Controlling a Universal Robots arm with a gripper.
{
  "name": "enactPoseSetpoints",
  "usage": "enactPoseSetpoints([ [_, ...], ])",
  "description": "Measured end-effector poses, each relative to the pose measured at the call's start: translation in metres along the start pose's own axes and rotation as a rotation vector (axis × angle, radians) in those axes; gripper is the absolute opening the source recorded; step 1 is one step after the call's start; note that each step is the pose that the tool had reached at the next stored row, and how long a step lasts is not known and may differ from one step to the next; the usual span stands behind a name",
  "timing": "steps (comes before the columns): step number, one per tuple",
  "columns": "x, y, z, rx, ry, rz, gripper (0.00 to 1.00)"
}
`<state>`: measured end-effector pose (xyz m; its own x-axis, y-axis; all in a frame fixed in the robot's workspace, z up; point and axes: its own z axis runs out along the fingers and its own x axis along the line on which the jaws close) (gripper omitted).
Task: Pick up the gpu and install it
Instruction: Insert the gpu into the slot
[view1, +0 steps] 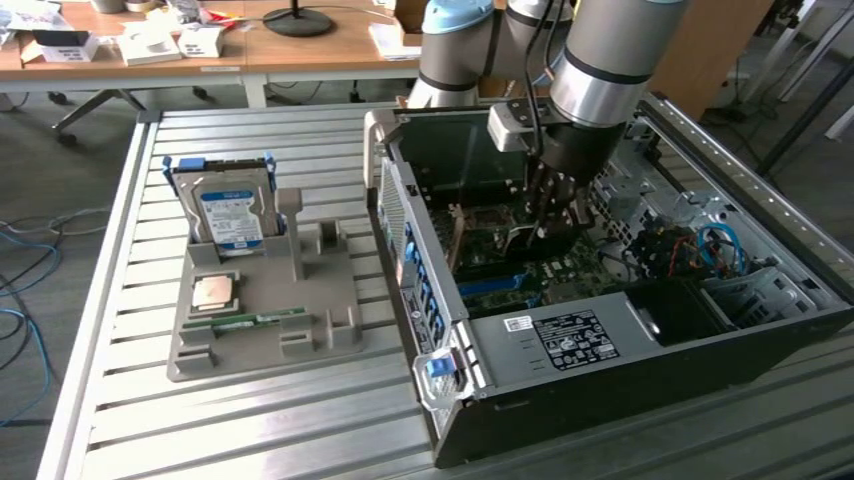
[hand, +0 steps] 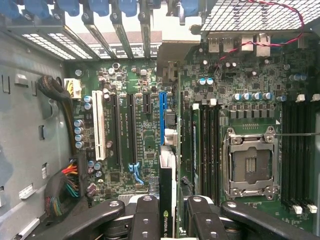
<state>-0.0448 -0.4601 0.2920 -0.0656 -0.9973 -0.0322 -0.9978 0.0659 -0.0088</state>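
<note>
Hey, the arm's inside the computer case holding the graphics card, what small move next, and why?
Probably ease the graphics card straight toward the blue slot: the fingers clamp it edge-on, roughly in line with that slot, and it looks not yet seated.

The bench (view1: 240, 430) is ribbed, dull bare metal; the tray (view1: 287, 340) looks matt grey plastic; the computer case (view1: 667, 390) is black painted sheet metal; the tool (hand: 172, 215), matt black.
</note>
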Motion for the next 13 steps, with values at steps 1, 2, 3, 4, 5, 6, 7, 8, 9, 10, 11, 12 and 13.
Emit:
enactPoseSetpoints([
  [1, 0.0, 0.0001, 0.0, 0.0001, 0.0, 0.0, 0.26],
  [2, 0.0, 0.0002, 0.0, 0.0, 0.0, 0.0, 0.26],
  [3, 0.0, 0.0002, 0.0, 0.0, -0.0001, 0.0, 0.26],
  [4, 0.0, 0.0003, 0.0, 0.0, -0.0001, 0.0, 0.26],
  [5, 0.0, 0.0005, 0.0001, 0.0, -0.0001, 0.0, 0.26],
  [6, 0.0001, 0.0011, 0.0002, 0.0001, -0.0001, 0.001, 0.26],
  [7, 0.0001, 0.0015, 0.0002, 0.0001, -0.0001, 0.0, 0.26],
  [8, 0.0001, 0.0017, 0.0002, 0.0, -0.0001, 0.0, 0.26],
  [9, 0.0001, 0.0017, 0.0002, 0.0, -0.0001, 0.0, 0.26],
  [10, 0.0001, 0.0017, 0.0002, 0.0001, -0.0001, 0.0, 0.26],
  [11, 0.0001, 0.0017, 0.0002, 0.0, 0.0, 0.0, 0.26],
  [12, 0.0002, 0.0018, 0.0004, 0.0, 0.0, 0.0, 0.26],
  [13, 0.0002, 0.0018, 0.0011, 0.0001, -0.0003, 0.0, 0.26],
])
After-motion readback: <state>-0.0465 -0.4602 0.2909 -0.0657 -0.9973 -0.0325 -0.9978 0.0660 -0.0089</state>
